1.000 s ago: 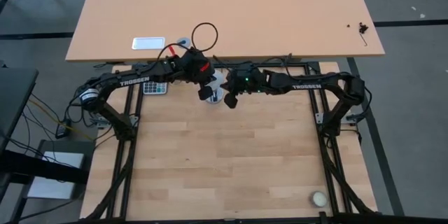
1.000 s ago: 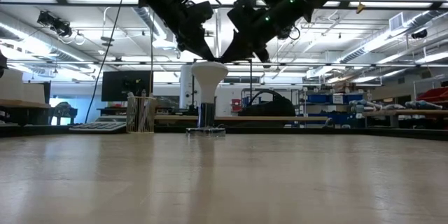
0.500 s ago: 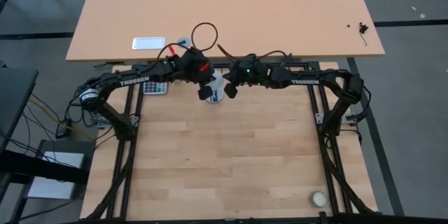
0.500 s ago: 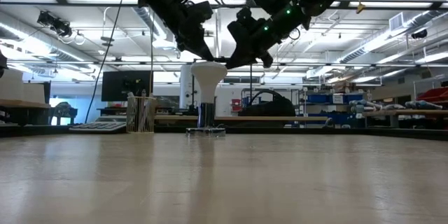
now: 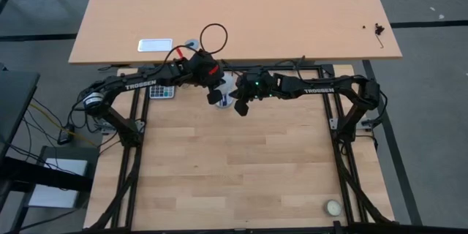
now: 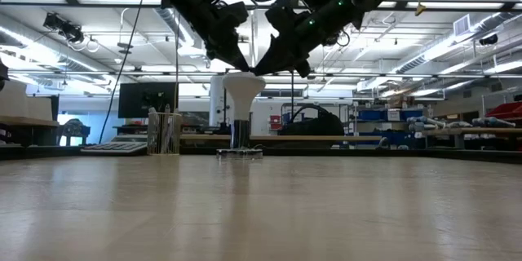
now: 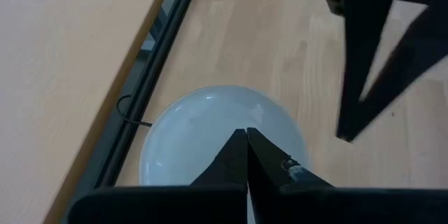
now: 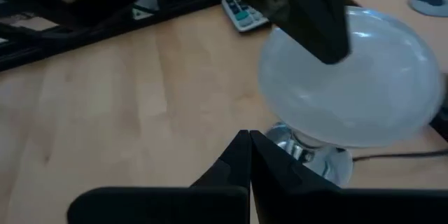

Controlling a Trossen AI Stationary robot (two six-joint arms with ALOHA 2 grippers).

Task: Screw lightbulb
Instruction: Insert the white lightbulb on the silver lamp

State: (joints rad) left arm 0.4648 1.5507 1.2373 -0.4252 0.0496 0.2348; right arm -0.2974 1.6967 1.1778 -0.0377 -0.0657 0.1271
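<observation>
Two dark arms meet over the far edge of the desk, where the lightbulb stands upright, globe uppermost, its neck running down into a silver socket on the desk top. In the high view only a sliver of the white globe shows between the two grippers.

The left gripper slants in from the left toward the globe's upper rim; its wrist view looks at a slant on the pale dome, with its two fingers clenched tip to tip and holding nothing. In the low view its tips sit just at the globe's upper left rim; whether they touch it cannot be told.

The right gripper is just beside the bulb on the near right. Half a second ago it was drawn in closer to the rear edge, level with the bulb; it has now swung back toward the desk's middle, close to where it was a second ago. Its fingers are likewise pressed together and empty, pointing at the base of the bulb from a short way off. In the low view its tips come down toward the globe's upper right rim.

The bulb and the left arm stand as they did in the earlier frames. A small cream ball lies at the near right corner, and a calculator sits just beside the left arm.
</observation>
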